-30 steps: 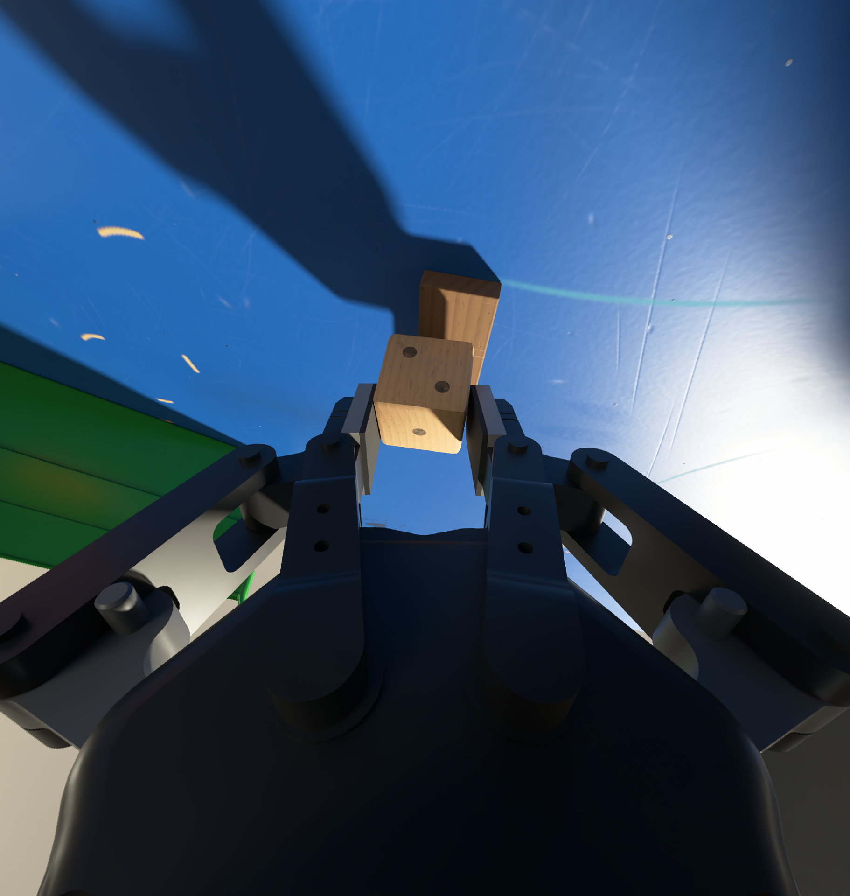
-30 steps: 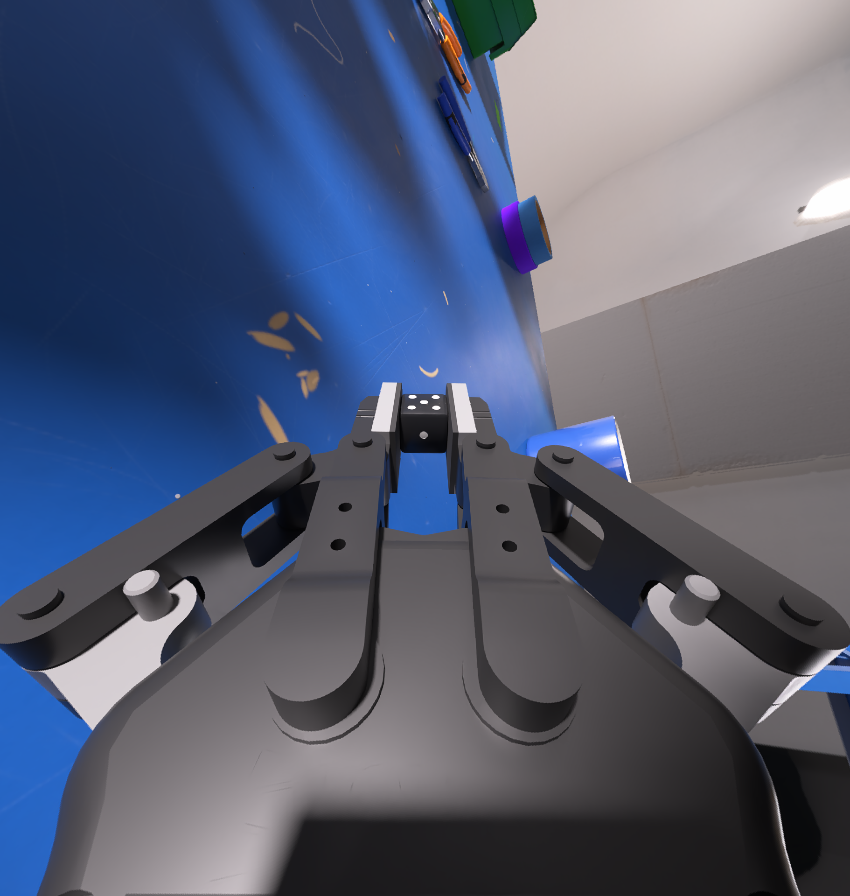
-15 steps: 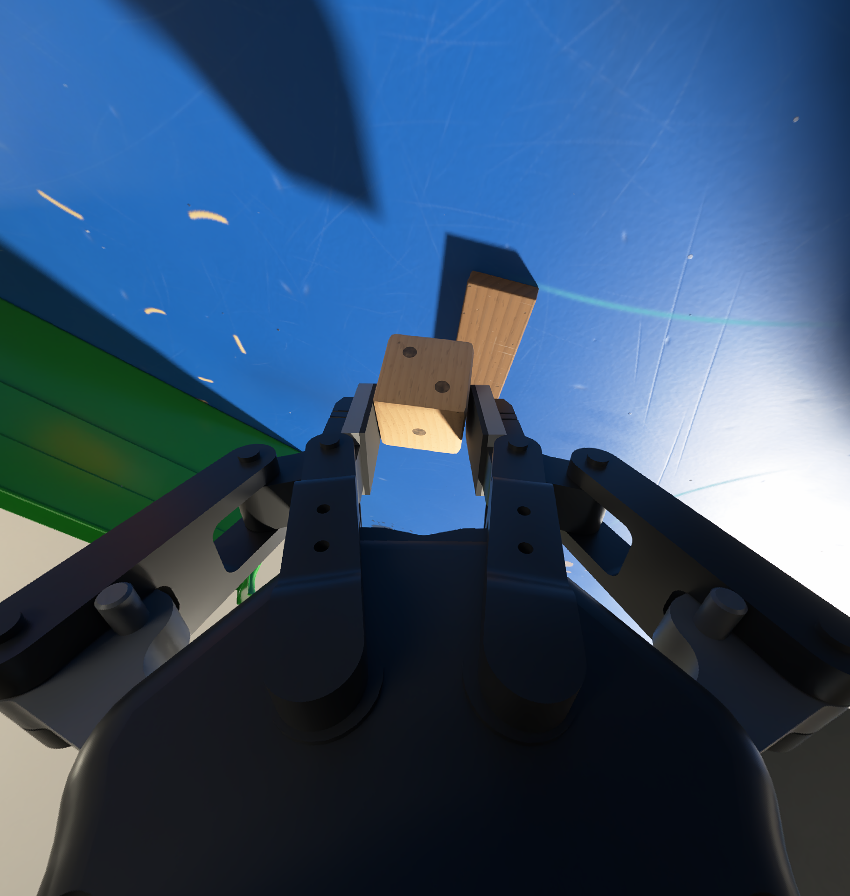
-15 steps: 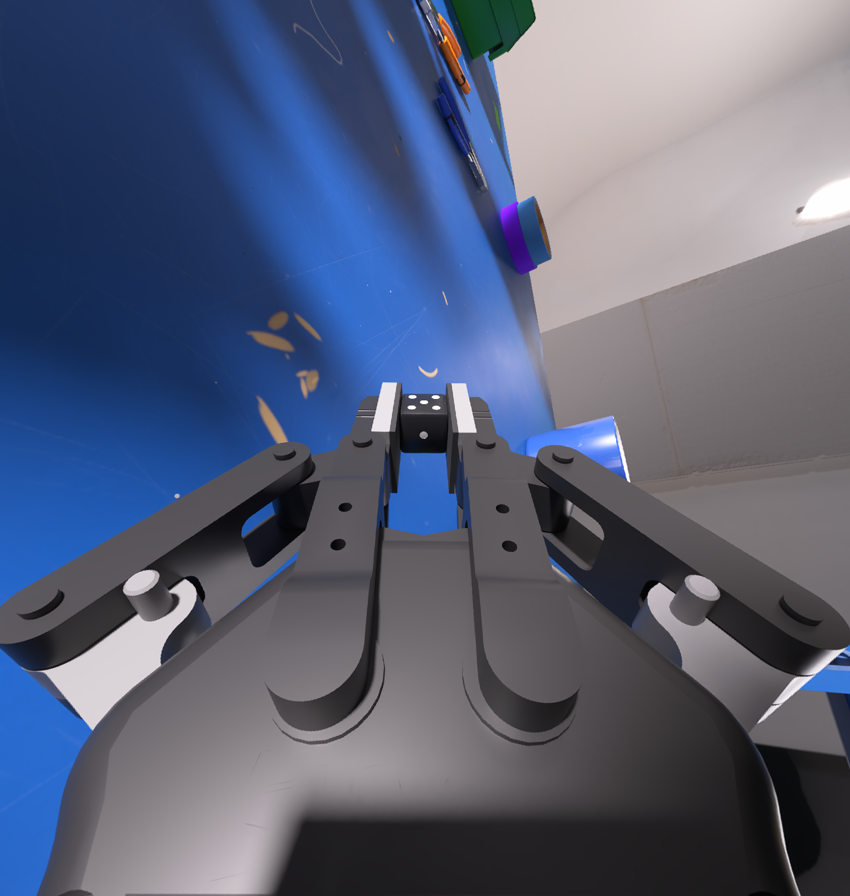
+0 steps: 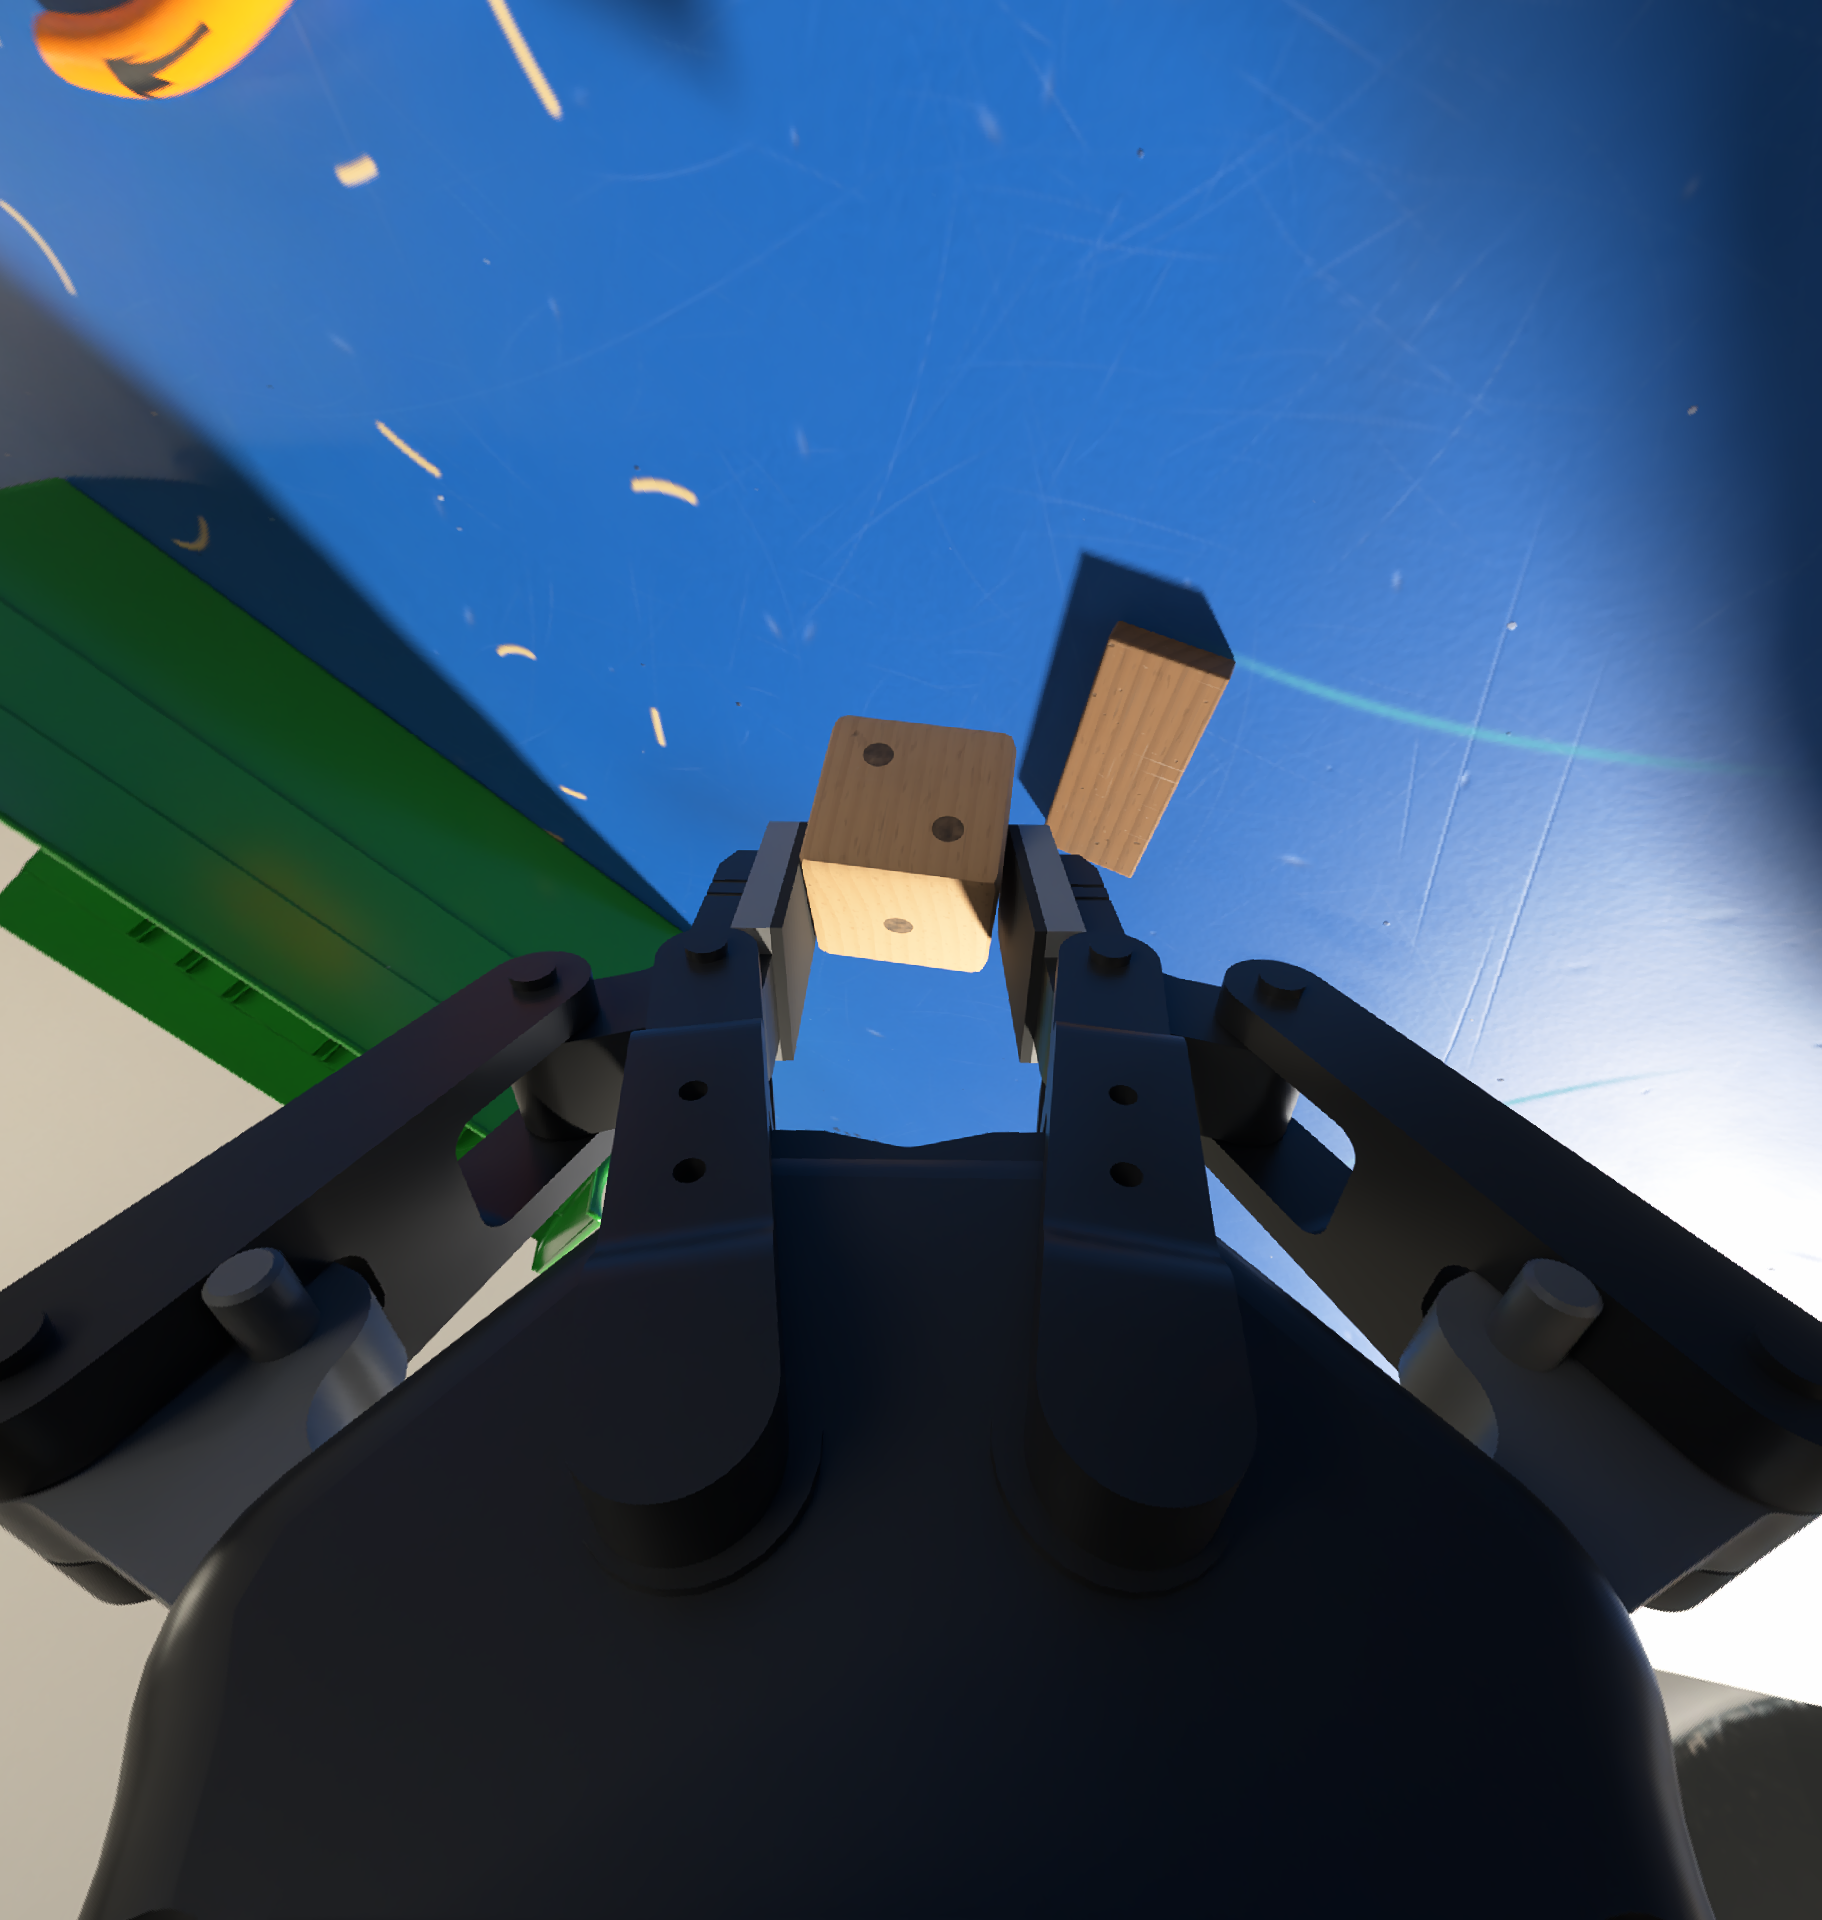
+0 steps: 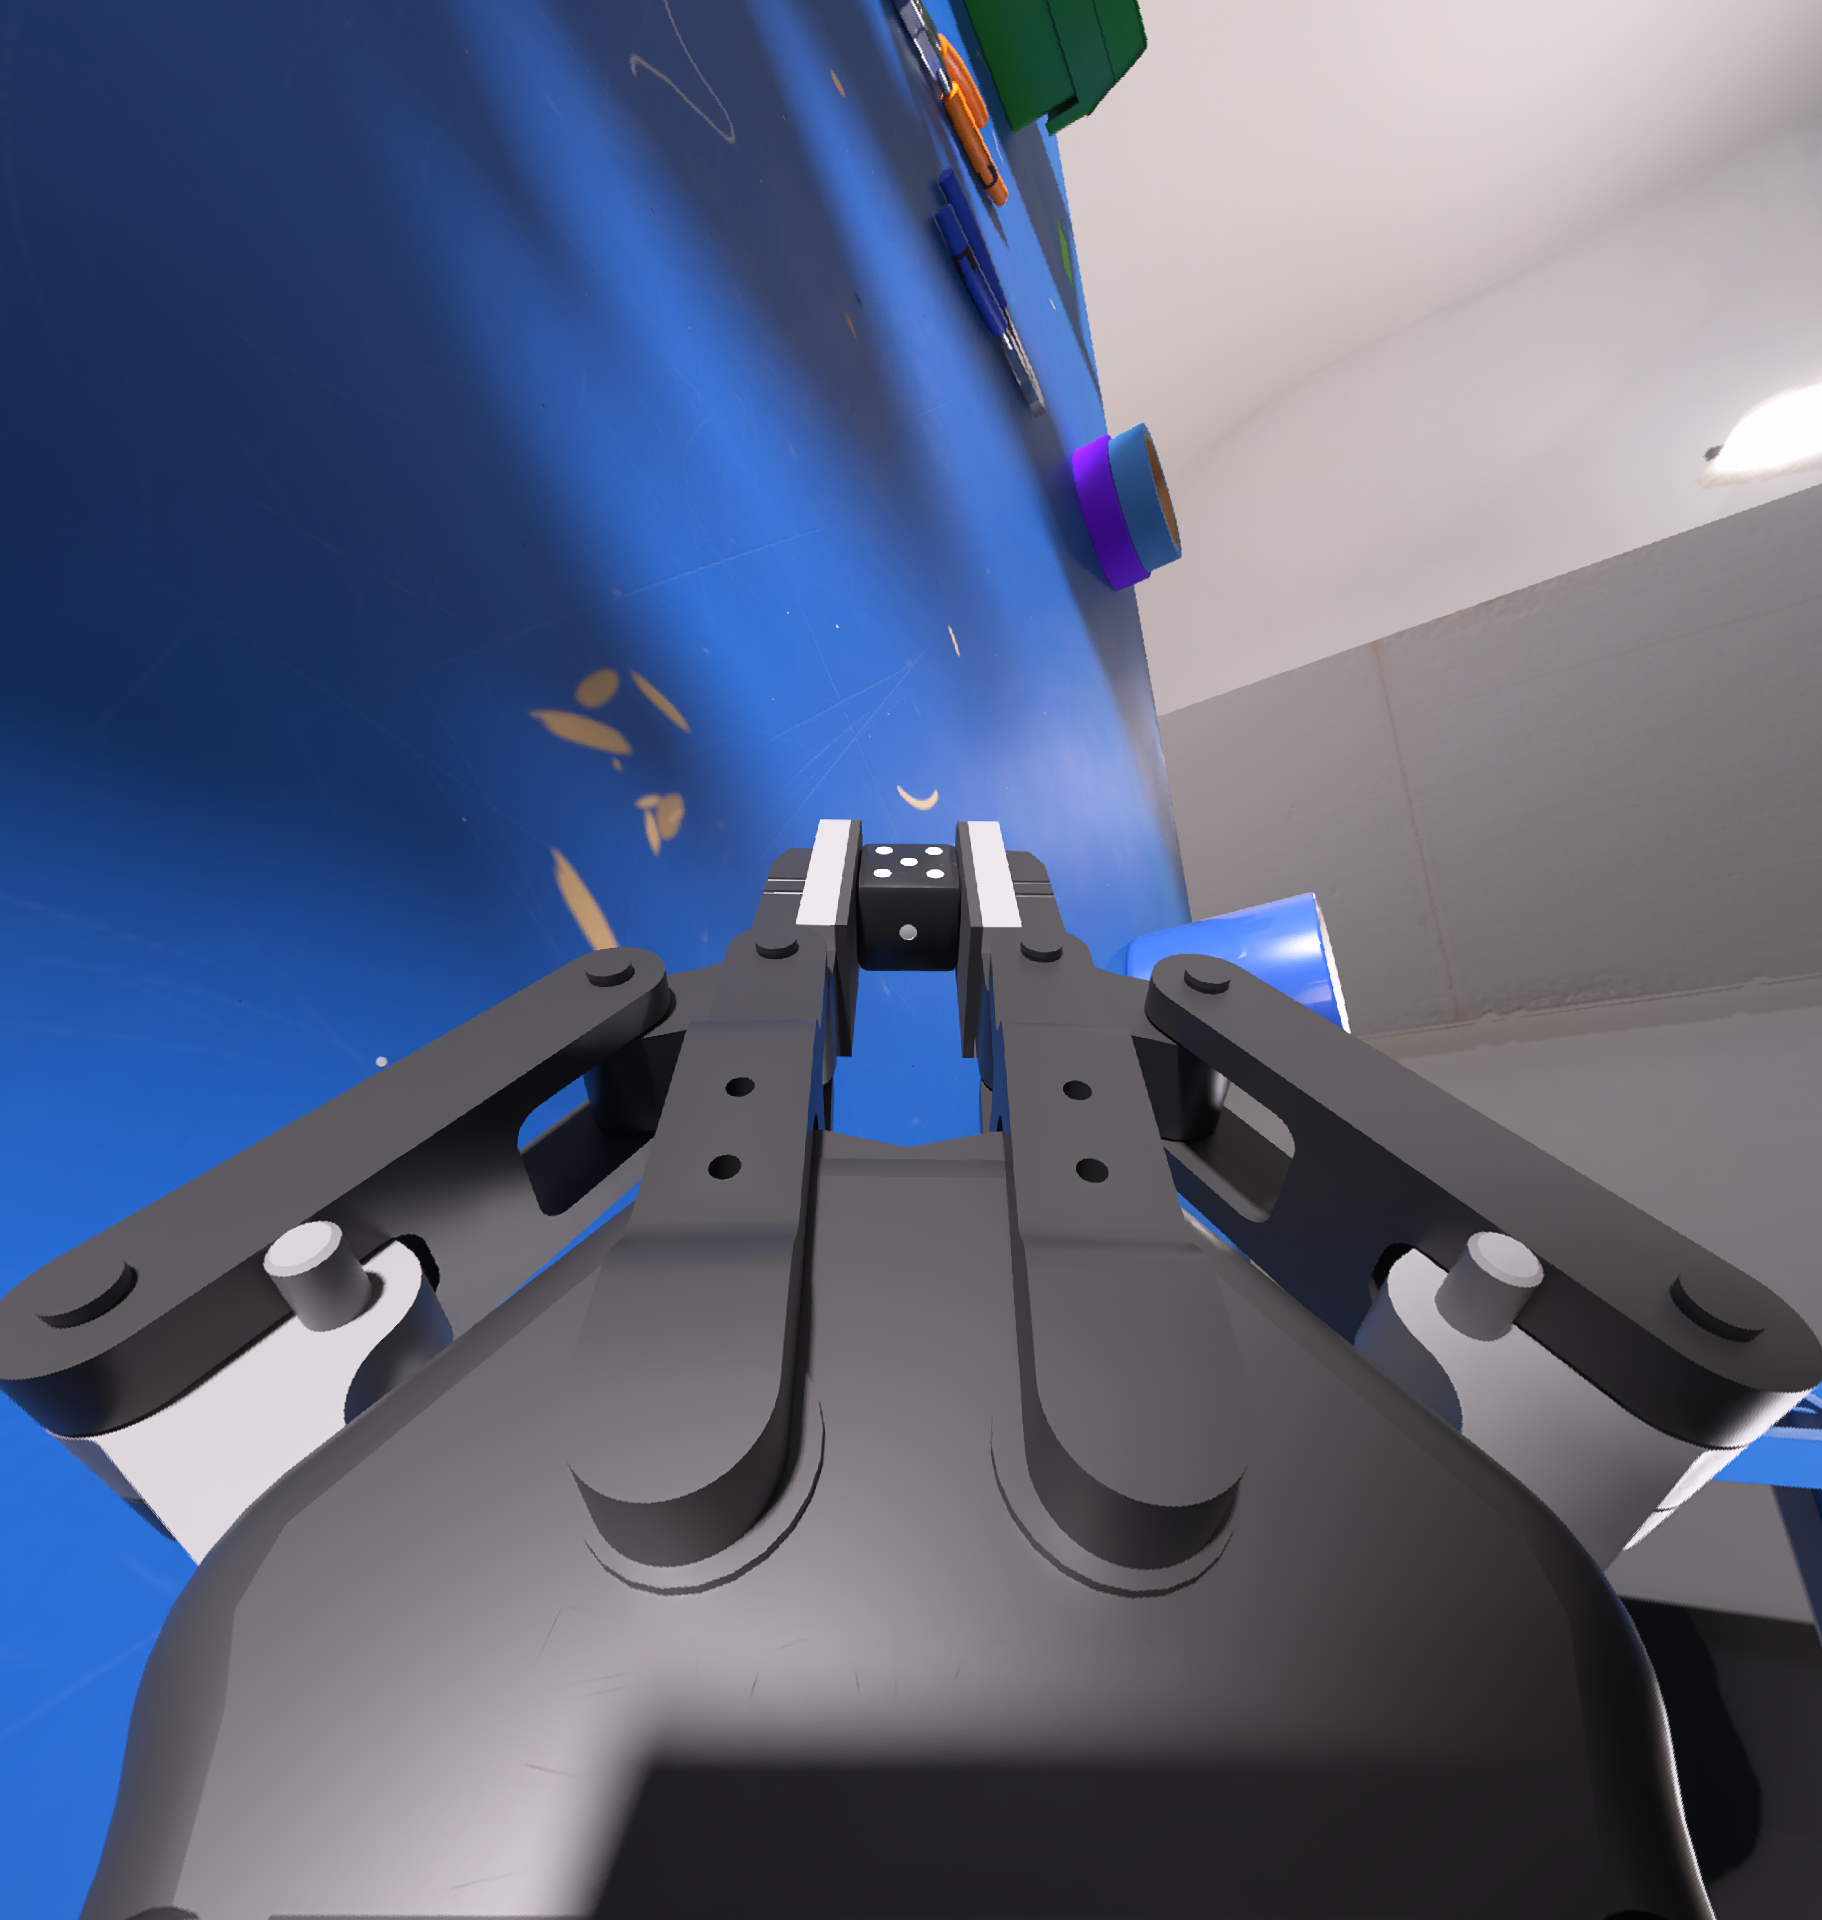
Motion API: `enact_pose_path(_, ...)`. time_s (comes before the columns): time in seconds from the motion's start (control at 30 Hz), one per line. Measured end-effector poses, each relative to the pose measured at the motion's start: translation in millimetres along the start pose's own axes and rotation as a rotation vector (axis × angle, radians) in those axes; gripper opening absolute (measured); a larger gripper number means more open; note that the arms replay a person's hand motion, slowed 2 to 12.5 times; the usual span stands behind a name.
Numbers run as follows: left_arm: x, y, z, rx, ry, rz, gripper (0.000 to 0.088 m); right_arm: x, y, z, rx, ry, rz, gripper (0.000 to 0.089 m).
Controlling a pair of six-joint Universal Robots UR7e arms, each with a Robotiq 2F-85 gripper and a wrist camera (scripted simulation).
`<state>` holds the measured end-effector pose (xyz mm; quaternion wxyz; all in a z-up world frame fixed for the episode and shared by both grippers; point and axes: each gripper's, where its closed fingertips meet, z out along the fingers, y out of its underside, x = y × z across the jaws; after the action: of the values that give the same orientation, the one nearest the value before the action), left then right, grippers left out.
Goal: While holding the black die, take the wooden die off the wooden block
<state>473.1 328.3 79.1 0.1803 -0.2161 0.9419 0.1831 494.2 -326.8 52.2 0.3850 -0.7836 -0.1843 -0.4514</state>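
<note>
Gripping pale wooden die (image 5: 907, 847), dark pips: left gripper (image 5: 902, 904). Right gripper (image 6: 909, 894) clamps white-pipped black die (image 6: 908, 902).

The left gripper (image 5: 902, 883) points at the blue table, and its two fingers squeeze a wooden die (image 5: 905, 840) at their tips. The right gripper (image 6: 909, 883) has its fingers pressed on a small black die (image 6: 907, 902).

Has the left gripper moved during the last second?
Yes. The left gripper, shut on the wooden die, has drawn away from the wooden block, which now sits clear of the die on the blue table.
</note>
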Motion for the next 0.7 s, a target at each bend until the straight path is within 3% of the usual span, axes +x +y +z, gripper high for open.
enact_pose_path(0.7, -26.8, -8.2, -53.0, 0.079, -0.169, -0.094, 0.0323, 0.0, -0.2, -0.9, 0.002, 0.0, -0.001, 0.0159)
